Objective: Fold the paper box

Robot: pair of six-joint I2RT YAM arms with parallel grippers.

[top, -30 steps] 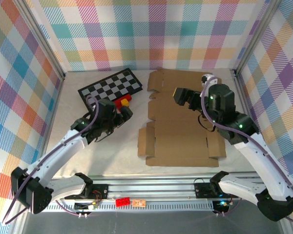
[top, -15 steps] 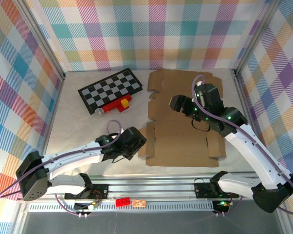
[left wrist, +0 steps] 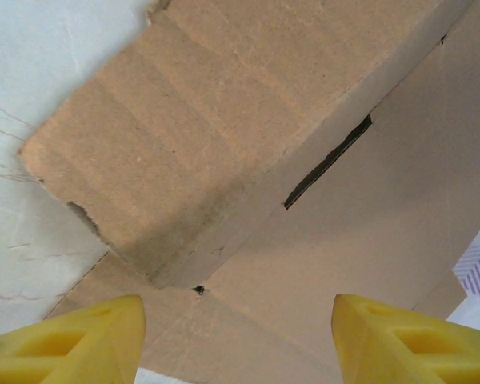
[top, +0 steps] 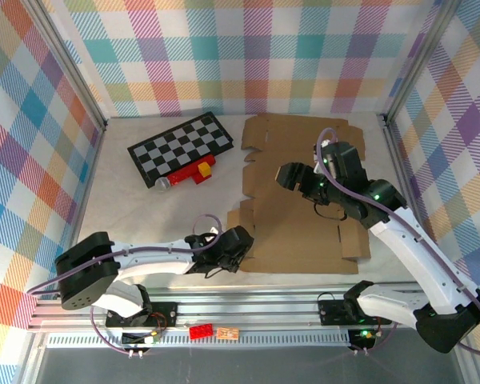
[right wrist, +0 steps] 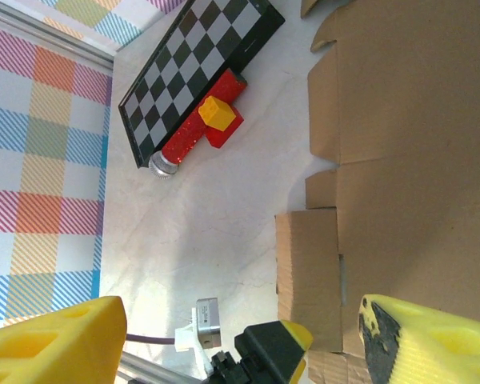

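Note:
The paper box [top: 300, 236] lies flat and unfolded as a brown cardboard blank on the white table, right of centre. My left gripper [top: 242, 242] is low over its near-left corner, by the side flap [top: 237, 216]. In the left wrist view the jaws [left wrist: 238, 344] stand open, yellow fingertips [left wrist: 88, 340] apart over the flap [left wrist: 208, 152] and its crease. My right gripper [top: 288, 174] hovers open above the middle of the blank. Its wrist view looks down between wide yellow fingers [right wrist: 432, 340] at the cardboard [right wrist: 416, 136] and the left gripper's black and yellow finger [right wrist: 276, 352].
A black and white checkerboard [top: 182, 146] lies at the back left. In front of it sits a red block topped by a yellow brick [top: 196, 170], with a metal cap [top: 163, 183]. Plaid walls enclose three sides; an aluminium rail [top: 248, 308] runs along the near edge.
My left arm has swung from beside the checkerboard down to the blank's near-left corner. The right gripper has shifted slightly left and lower. Both pairs of jaws have narrowed somewhat.

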